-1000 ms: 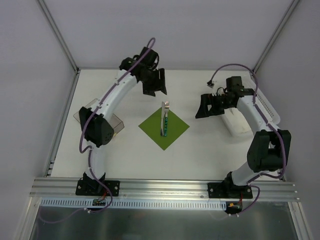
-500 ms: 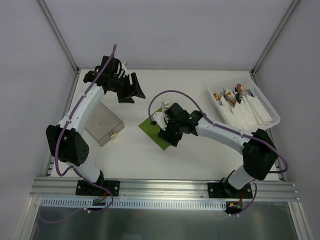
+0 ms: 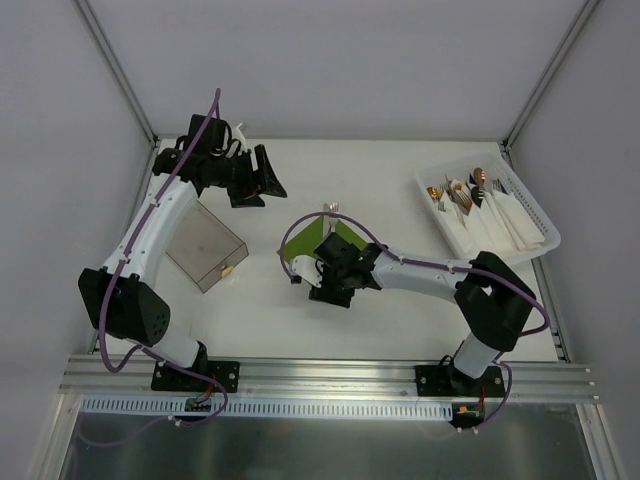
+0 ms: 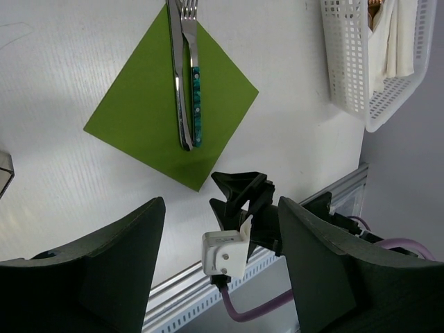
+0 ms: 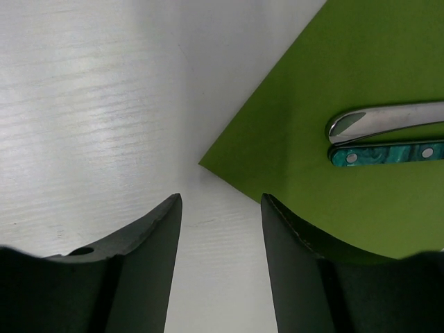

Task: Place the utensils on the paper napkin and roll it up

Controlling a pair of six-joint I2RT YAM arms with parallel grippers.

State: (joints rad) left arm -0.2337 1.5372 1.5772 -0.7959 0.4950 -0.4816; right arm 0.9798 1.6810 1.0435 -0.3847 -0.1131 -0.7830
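Note:
The olive-green paper napkin [image 3: 303,248] lies flat as a diamond at mid-table, and also shows in the left wrist view [image 4: 139,118]. Two utensils lie side by side on it: a silvery one [image 4: 177,83] and a teal-handled fork [image 4: 195,83]. Their handle ends show in the right wrist view [image 5: 388,135]. My right gripper [image 3: 325,288] is open and empty, low over the table. The napkin's near corner [image 5: 208,165] lies just ahead of its fingertips [image 5: 222,201]. My left gripper [image 3: 262,188] is open and empty, raised at the back left.
A white basket [image 3: 535,225] at the right holds white folded napkins and copper-tipped cutlery, and shows in the left wrist view [image 4: 347,76]. A clear plastic box [image 3: 205,245] stands left of the napkin. The right arm covers part of the napkin from above.
My right arm swung from the right side to the napkin's near corner and came down low. My left arm moved to the left and rose a little.

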